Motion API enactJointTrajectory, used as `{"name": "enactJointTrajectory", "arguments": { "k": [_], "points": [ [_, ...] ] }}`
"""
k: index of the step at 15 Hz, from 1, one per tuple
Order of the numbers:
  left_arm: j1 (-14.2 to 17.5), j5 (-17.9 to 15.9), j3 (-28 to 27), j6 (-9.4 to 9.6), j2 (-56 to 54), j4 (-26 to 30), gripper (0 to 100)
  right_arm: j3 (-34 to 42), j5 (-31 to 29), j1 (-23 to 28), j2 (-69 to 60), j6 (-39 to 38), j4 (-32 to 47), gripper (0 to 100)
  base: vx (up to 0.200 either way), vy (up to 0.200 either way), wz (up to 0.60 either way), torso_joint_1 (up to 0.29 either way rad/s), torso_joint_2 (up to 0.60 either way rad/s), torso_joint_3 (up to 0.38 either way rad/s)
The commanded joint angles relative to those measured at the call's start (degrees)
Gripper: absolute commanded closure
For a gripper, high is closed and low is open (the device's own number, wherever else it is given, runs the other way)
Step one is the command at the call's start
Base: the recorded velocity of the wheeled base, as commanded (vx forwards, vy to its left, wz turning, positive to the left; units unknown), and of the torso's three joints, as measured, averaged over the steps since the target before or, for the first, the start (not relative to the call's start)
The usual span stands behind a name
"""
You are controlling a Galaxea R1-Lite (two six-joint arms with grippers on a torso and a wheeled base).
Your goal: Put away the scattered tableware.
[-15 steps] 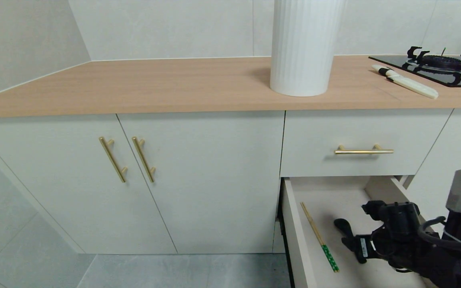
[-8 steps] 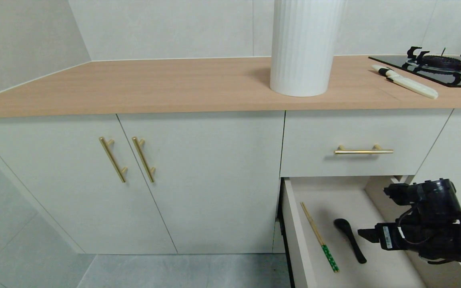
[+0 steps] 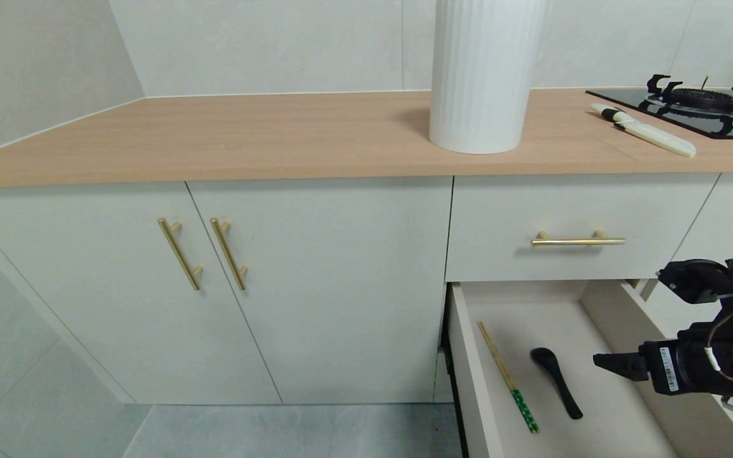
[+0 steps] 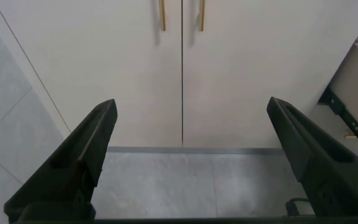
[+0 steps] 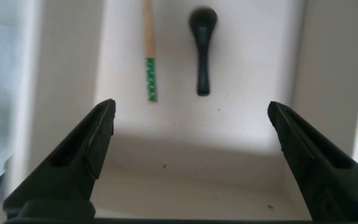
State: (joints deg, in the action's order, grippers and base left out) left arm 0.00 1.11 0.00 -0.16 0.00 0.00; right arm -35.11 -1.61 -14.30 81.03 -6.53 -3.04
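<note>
just let go. hangs spread wide now, the right claw [image 3: 627, 318], with nothing between its fingers. a second ago, down in the open drawer [image 3: 468, 375] right at the handle of the black spoon [image 3: 555, 381]; since then, lifted and drawn back out over the drawer's side wall, well clear of the spoon.

has left the spoon flat on the drawer floor, below the claw and ahead of its fingertips, in the same spot as half a second ago. from the right wrist: the spoon [image 5: 202, 50] straight ahead of the open right claw [image 5: 191, 165], with a pair of chopsticks [image 5: 148, 53] just beside it, not touching. beyond the spoon from the claw, those chopsticks [image 3: 508, 386], close along the drawer's far wall and unmoved.

likewise open and empty, the left claw [image 4: 188, 158], aimed at the closed cabinet doors [image 4: 182, 62] and the floor, off to the side of the drawer.

reads as a finished drop: spoon released and put away, arm backing off. probably not the end of the job, though. still out, a white knife [image 3: 645, 130] on the wooden surface [image 3: 245, 137], well above the right claw and farther back, next to the stove [image 3: 700, 102]. likely next: up to the knife, back down into the same drawer, and only then a push to shut it.
</note>
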Motion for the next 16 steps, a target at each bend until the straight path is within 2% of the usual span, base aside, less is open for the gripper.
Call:
{"name": "enactJointTrajectory", "arguments": {
  "k": [1, 6, 15, 16],
  "points": [
    [0.0, 0.0, 0.0, -0.02, 0.0, 0.0, 0, -0.2, -0.2, -2.3, -3.7, 0.0, 1.1, 0, 0.000, 0.000, 0.00, 0.000, 0.00, 0.000],
    [0.0, 0.0, 0.0, -0.11, 0.0, 0.0, 0, -0.1, -0.6, -2.8, -4.3, 0.1, 1.4, 0, 0.000, 0.000, 0.00, 0.000, 0.00, 0.000],
    [0.0, 0.0, 0.0, -0.11, 0.0, 0.0, 0, -0.1, -0.6, -4.0, -4.8, 1.0, 3.5, 0, -0.200, 0.000, 0.00, 0.001, 0.00, 0.003],
    [0.0, 0.0, 0.0, -0.19, 0.0, 0.0, 0, 0.0, -0.7, -4.8, -4.8, 1.0, 4.3, 0, 0.000, 0.000, 0.00, 0.000, 0.00, 0.000]
  ]
}}
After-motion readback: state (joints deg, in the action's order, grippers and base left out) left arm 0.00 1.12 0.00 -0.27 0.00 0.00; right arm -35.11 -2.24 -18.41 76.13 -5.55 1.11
